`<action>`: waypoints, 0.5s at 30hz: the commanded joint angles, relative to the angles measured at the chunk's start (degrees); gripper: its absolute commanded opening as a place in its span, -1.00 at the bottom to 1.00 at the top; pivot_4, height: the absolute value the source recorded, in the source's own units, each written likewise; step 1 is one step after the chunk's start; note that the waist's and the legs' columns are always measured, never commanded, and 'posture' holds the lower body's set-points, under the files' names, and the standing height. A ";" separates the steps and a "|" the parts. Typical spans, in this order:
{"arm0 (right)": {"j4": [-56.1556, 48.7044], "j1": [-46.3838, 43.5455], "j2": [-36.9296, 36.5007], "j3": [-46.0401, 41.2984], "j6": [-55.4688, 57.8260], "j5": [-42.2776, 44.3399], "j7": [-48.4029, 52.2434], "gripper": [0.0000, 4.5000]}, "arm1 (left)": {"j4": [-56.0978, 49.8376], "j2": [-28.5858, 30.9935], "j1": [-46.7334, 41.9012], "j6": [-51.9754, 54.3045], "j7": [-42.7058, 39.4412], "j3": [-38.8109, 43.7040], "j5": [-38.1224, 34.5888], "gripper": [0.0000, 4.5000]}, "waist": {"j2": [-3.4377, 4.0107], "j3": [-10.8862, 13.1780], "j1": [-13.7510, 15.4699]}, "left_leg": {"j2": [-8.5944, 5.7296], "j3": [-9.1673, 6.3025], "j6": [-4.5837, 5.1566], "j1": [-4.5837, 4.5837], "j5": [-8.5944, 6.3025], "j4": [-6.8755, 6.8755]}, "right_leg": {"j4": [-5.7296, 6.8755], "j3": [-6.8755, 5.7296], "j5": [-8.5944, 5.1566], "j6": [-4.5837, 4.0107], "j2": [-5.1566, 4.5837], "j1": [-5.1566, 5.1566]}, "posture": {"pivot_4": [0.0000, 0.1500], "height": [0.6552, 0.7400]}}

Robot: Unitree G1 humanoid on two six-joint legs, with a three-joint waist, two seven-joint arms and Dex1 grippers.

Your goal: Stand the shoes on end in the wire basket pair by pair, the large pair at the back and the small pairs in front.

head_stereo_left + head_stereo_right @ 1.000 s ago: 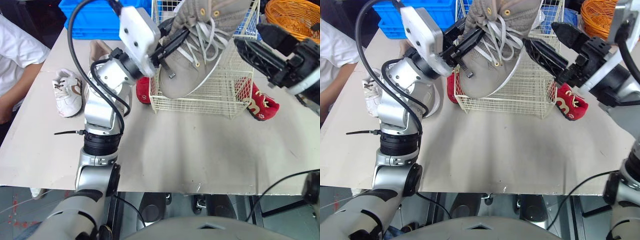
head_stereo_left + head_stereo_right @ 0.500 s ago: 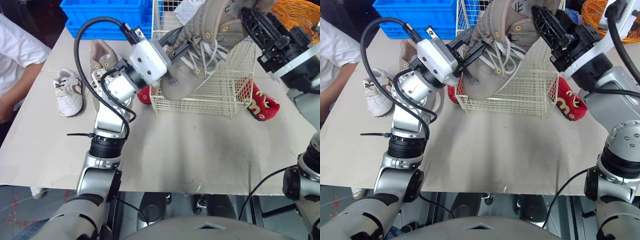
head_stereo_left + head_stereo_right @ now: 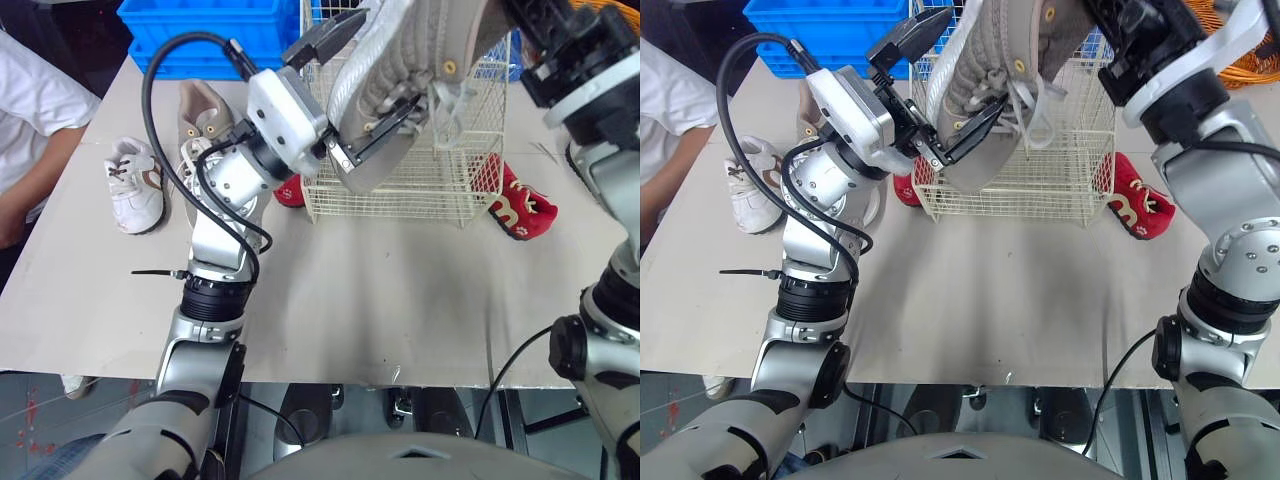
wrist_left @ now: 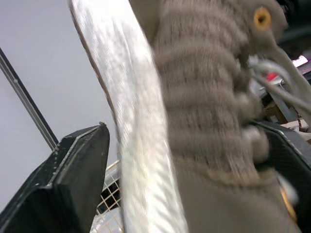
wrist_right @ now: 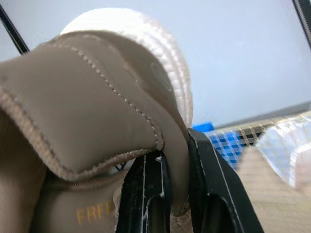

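A large taupe knit lace-up shoe with a white ribbed sole (image 3: 430, 50) is held toe-down over a cream wire basket (image 3: 400, 205). Its heel collar is pinched between the clenched fingers of the right gripper (image 5: 175, 194). The left gripper (image 3: 388, 58) is spread wide around the forefoot. One finger (image 4: 73, 179) is seen standing clear of the sole, while the other lies against the laced upper, so nothing is clamped on that side. The toe hangs above the basket directly beneath the left gripper, near the front wall rather than the back.

Several risks can be judged from this. The whole weight is carried by a soft collar, so the shoe may be pulled out of the pinch or swung if it is moved quickly. Loose laces (image 3: 445, 110) hang just beside the lower left finger and could be snagged on the wire rim. The light basket could be dragged or tipped if the toe is pressed against the mesh. The open left fingers might also be caught in the wires as the arm is withdrawn.

The matching taupe shoe (image 3: 200, 110) lies on the table behind the left arm's wrist.
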 commanded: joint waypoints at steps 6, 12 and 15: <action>4.77 -9.19 -0.18 -6.77 -10.82 2.30 -6.99 -1.00 | -6.05 2.11 1.48 9.23 0.40 5.32 -9.13 0.97 | 0.00 0.00 -0.03 | 0.01 0.10 0.00 -0.07 0.01 0.00 | 0.07 0.10 0.00 0.00 -0.01 -0.15 | 1.00 -0.27; 12.30 -13.81 0.98 -6.23 -18.30 -11.25 -4.89 -1.00 | -10.53 5.68 0.39 23.91 3.50 10.99 -19.71 0.97 | 0.01 0.00 0.00 | 0.02 0.14 0.00 -0.11 0.01 -0.01 | 0.08 0.14 0.00 0.00 0.00 -0.24 | 1.00 -0.27; 14.99 -14.34 1.39 -3.45 -20.58 -19.62 -1.93 -1.00 | -13.05 9.26 -0.50 33.23 4.56 12.34 -24.77 0.97 | 0.01 0.00 -0.30 | 0.03 0.20 -0.01 -0.10 0.01 -0.01 | 0.13 0.23 0.00 0.00 0.01 -0.29 | 1.00 -0.27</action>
